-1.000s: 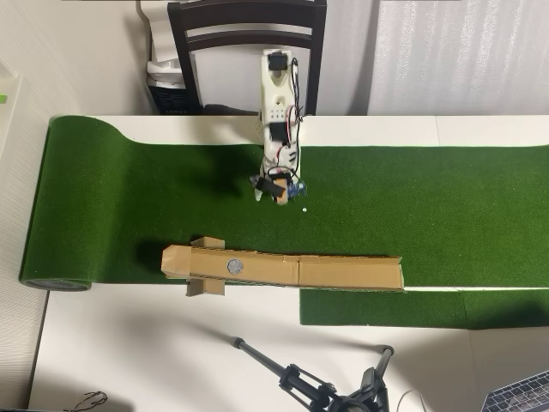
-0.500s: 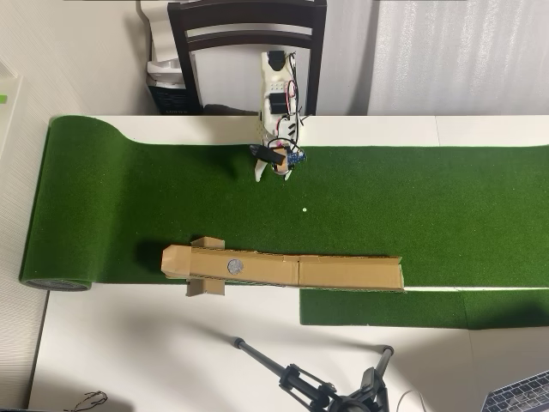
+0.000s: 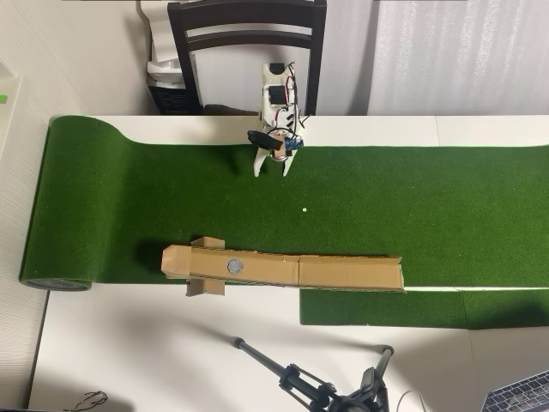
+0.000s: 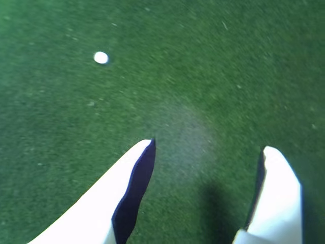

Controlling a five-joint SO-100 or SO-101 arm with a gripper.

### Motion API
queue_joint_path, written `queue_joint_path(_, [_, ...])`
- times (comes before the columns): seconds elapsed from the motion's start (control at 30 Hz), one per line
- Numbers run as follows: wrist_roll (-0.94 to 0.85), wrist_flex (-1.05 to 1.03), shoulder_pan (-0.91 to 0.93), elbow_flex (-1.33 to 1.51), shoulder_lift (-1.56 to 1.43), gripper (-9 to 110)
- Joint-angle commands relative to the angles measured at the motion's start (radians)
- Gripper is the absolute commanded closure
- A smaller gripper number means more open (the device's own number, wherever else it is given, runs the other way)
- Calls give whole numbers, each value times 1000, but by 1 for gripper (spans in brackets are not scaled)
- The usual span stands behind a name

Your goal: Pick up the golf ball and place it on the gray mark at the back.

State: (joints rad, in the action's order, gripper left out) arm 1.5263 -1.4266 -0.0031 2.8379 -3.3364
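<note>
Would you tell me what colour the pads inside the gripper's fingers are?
Dark navy, nearly black, on white fingers; the wrist view shows it best.

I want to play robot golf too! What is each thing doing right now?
Small white golf ball: lying loose on the green turf mat, not held.
White two-finger gripper: open, empty, over the turf.
Long brown cardboard ramp: lying flat along the mat's edge.
Green turf mat: left end rolled up.

- The white two-finger gripper (image 4: 208, 145) has its jaws spread wide, dark pads on the inner faces.
- Small white golf ball (image 4: 101, 57) sits well ahead of the left jaw, untouched.
- Fuzzy green artificial turf (image 4: 244, 61) fills everything; a faint greyish patch (image 4: 183, 134) lies between the tips.
</note>
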Motion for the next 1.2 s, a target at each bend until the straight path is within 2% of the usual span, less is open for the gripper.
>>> queue_joint_path(0.0, [-8,156,64,6,-97,69])
queue_joint_path(0.23, [6,391,81,183,-97,69])
queue_joint_path(0.4, [5,476,77,255,-97,71])
queue_joint_path(0.57, [-6,457,75,259,-97,89])
queue_joint_path(0.7, [6,319,74,261,-95,99])
queue_joint_path(0.87, [8,193,72,249,-95,101])
queue_joint_path(1.17, [9,124,72,253,-97,101])
